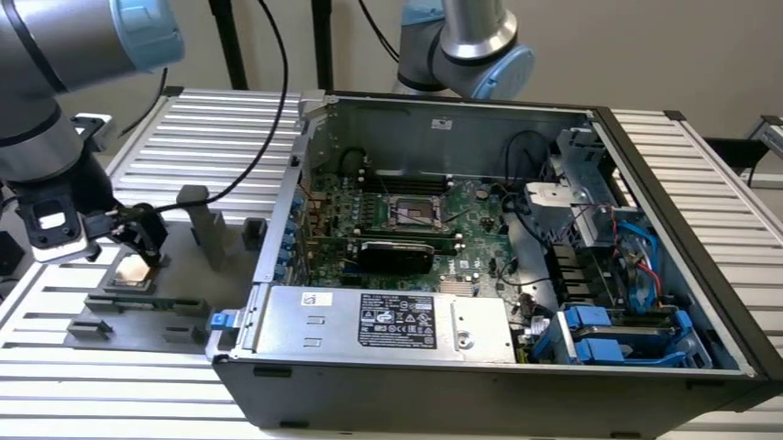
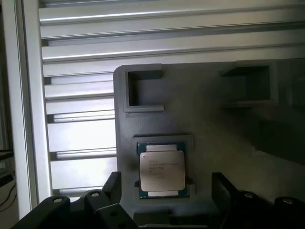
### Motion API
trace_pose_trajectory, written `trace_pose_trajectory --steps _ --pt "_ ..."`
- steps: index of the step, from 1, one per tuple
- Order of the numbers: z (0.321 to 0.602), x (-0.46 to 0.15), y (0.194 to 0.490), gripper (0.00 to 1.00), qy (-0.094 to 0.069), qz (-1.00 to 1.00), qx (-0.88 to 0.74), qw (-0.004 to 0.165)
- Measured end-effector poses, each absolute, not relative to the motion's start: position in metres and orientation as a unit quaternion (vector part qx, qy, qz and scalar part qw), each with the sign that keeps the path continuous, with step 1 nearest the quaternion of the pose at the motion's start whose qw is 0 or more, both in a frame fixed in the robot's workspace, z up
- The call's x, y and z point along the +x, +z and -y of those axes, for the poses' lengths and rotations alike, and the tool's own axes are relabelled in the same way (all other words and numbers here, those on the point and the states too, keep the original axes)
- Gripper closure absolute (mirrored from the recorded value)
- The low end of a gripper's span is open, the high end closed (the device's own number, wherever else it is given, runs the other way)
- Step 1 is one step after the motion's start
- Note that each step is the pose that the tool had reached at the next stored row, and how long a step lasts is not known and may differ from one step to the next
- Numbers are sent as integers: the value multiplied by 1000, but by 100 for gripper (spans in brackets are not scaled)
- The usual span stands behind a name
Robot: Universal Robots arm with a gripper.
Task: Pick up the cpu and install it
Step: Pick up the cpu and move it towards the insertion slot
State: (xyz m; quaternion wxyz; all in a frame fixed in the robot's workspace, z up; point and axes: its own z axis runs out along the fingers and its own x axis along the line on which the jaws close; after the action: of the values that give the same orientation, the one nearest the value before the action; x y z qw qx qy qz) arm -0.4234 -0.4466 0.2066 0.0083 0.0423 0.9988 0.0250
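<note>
Cpu [image 2: 162, 168] position at inspection?
— It lay flat in a shallow recess of the grey fixture plate [image 2: 214, 133], on the slatted table [image 1: 220, 119] beside the open computer case [image 1: 490, 385], at the exterior view's left.
— And the gripper [image 2: 167, 177]?
— It hung close over the cpu, fingers [image 2: 112, 186] spread wide, one to either side, grasping nothing. Contact with the plate could not be judged. The socket [image 1: 413, 213] inside the case stood well apart from it.

This is a robotics lab or assembly workshop. A slotted aluminium desk [image 1: 208, 119] carries an opened computer case [image 1: 490, 394] with its motherboard [image 1: 471, 225] bared. A grey fixture plate [image 1: 211, 284] seats a cpu [image 2: 162, 170], with industrial robot arms [image 1: 49, 128] alongside.
</note>
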Motion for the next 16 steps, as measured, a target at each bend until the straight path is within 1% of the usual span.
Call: trace_pose_trajectory --steps 11,16 --pt "443 -427 187 15 25 -999 45 8" --pt "442 -427 184 15 25 -999 45 7"
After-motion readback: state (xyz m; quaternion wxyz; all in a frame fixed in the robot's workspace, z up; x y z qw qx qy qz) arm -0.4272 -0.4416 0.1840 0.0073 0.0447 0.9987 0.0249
